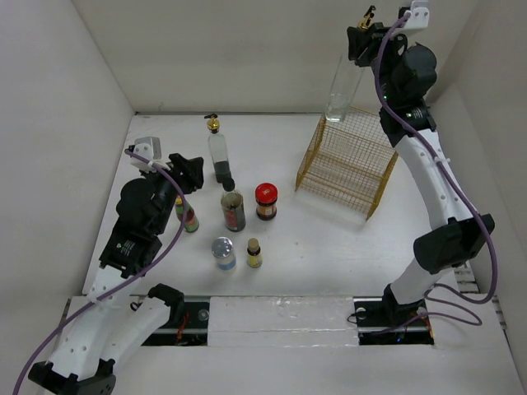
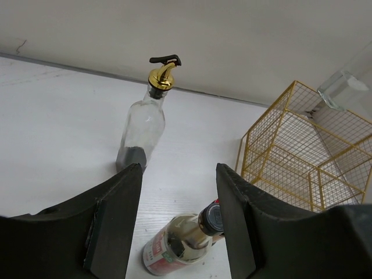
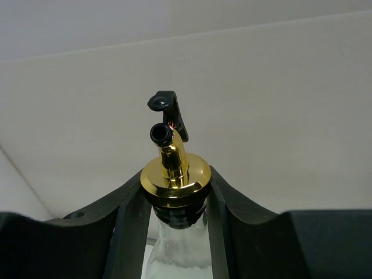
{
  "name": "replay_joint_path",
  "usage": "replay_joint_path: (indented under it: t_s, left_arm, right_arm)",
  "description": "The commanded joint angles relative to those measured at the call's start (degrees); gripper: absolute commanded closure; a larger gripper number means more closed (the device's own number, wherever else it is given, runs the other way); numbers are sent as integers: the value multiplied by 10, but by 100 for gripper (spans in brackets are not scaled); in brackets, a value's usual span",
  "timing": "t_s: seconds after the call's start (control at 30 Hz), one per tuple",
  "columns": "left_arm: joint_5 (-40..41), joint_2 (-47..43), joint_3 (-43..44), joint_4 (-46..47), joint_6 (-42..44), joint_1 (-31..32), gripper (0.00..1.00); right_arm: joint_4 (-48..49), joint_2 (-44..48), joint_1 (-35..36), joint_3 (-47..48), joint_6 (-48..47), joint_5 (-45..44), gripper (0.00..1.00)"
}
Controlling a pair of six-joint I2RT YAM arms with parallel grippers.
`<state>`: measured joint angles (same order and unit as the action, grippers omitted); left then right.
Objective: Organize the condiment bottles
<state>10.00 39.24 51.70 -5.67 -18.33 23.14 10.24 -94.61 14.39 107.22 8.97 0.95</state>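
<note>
My right gripper (image 1: 363, 39) is shut on the neck of a tall clear gold-spouted bottle (image 1: 340, 86) and holds it upright, with its base over the far corner of the gold wire basket (image 1: 346, 160). The right wrist view shows the gripper (image 3: 175, 204) just under the gold spout (image 3: 173, 168). My left gripper (image 1: 193, 171) is open and empty above the table. In the left wrist view the gripper (image 2: 179, 174) hangs over the dark black-capped jar (image 2: 186, 239). The second gold-spouted bottle (image 1: 217, 148) stands beyond it. The red-lidded jar (image 1: 266, 201), colourful-labelled bottle (image 1: 189, 216), silver-lidded jar (image 1: 223, 253) and small yellow bottle (image 1: 254, 253) stand nearby.
The white table (image 1: 329, 247) is boxed in by white walls at the back and both sides. The wire basket also shows in the left wrist view (image 2: 302, 157), to the right. The left arm leans over the colourful-labelled bottle.
</note>
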Motion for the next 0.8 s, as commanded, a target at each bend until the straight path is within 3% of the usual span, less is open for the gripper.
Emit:
replay_joint_path:
  t_s: [0.0, 0.47, 0.77]
  left_arm:
    - [-10, -2, -4, 28, -1, -2, 50]
    - [-16, -2, -4, 28, -1, -2, 50]
    - [-16, -2, -4, 28, -1, -2, 50]
  right_arm:
    - [50, 5, -8, 41, -16, -50, 95]
    - [77, -38, -8, 29, -26, -141, 95]
    - [150, -38, 4, -41, -51, -208, 96]
